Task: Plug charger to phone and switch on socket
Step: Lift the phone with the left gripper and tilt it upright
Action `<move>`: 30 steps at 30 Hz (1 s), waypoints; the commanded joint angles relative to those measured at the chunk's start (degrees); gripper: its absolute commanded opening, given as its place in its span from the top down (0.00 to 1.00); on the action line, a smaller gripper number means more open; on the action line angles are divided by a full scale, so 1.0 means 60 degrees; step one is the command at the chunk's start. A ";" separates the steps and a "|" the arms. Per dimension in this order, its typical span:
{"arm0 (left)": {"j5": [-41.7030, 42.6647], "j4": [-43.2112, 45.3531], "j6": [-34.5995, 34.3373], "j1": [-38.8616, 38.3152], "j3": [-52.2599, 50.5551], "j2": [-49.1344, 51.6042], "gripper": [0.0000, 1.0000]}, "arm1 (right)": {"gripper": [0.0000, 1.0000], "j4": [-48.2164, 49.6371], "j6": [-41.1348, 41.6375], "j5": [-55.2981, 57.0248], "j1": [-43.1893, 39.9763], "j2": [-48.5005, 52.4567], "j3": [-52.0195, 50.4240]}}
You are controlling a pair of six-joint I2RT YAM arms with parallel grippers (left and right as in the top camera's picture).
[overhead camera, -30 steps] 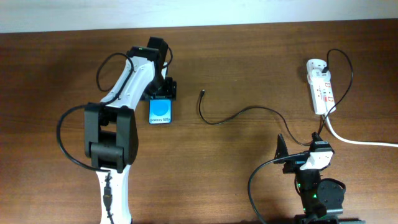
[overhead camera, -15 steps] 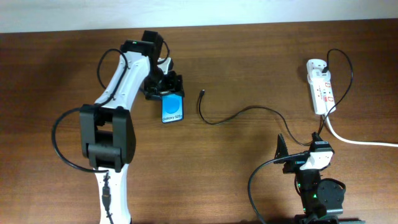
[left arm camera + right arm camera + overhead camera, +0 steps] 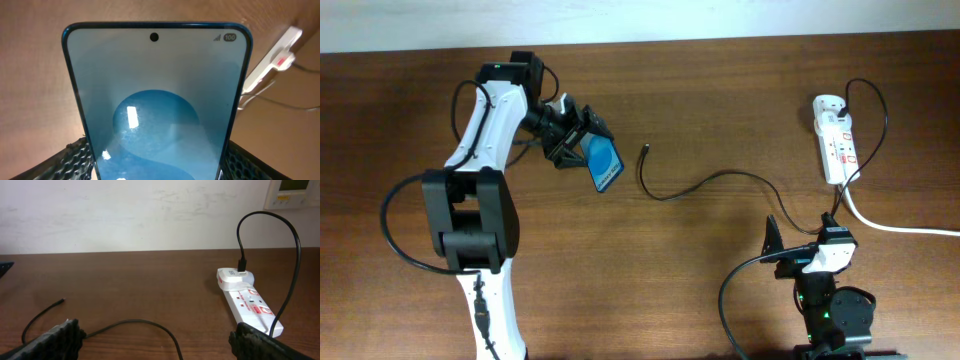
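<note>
The brown wooden surface (image 3: 720,90) fills the overhead view below a pale wall. The left arm (image 3: 485,130), white with black joints, reaches up the left side and bends toward the centre. Its hand (image 3: 570,135) is clamped on the middle of the phone (image 3: 604,163), which is tilted and appears raised off the wood. In the left wrist view the black mesh-textured fingers (image 3: 70,160) flank the phone (image 3: 155,110), whose blue screen faces the camera.

The right arm sits at the near right edge. Its hand (image 3: 800,228) points toward the far side with its fingers wide apart and nothing between them; the right wrist view shows the same hand (image 3: 160,345) gaping over the wood, with the black cable and the socket in view.

The socket (image 3: 836,140) lies at the far right, well apart from the phone, with a thick white cord (image 3: 890,225) running off the right edge. A white adapter (image 3: 235,277) sits in its far end. From it the charger (image 3: 720,178), a thin black cable, loops round and snakes across the middle of the surface. Its plug tip (image 3: 646,150) lies on the wood just right of the phone, not touching it.
</note>
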 commanded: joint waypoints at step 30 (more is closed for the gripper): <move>0.4200 -0.1177 -0.2160 0.0011 0.0248 0.0029 1.00 | 0.02 -0.0047 0.0029 0.0076 -0.0058 -0.0047 -0.0051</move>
